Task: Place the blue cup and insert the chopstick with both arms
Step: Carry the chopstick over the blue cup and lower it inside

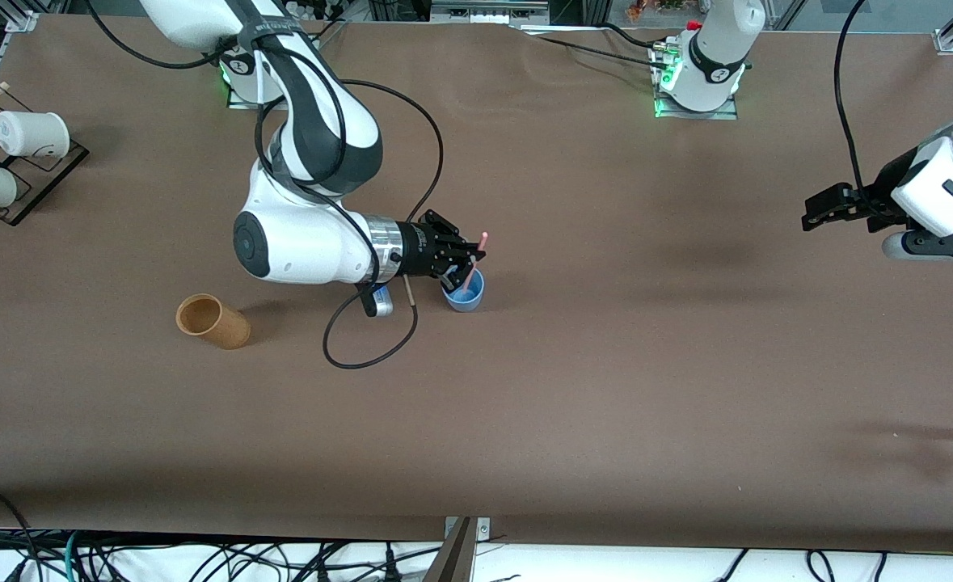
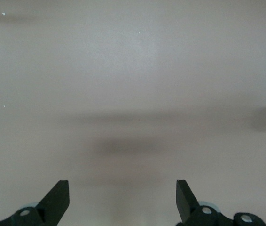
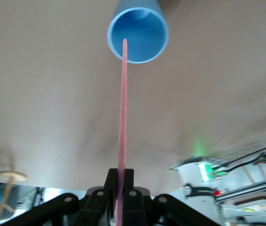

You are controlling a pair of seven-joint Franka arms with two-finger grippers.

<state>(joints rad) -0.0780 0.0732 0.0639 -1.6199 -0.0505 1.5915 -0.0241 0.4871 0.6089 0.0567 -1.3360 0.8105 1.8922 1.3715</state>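
The right arm [image 1: 306,162] reaches out well above the worktop [image 1: 605,364], its right hand [image 1: 461,267] clamping the chopstick [image 3: 122,117], tip seemingly just inside the upright blue cup [image 1: 464,295] mid-worktop. The left hand [image 1: 828,208] waits aloft, fingers apart.

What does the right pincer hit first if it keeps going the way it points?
Probably the blue cup: the right pincer is shut on the chopstick, whose tip sits at the cup's mouth. Depth is hard to judge, so it may already be inside.
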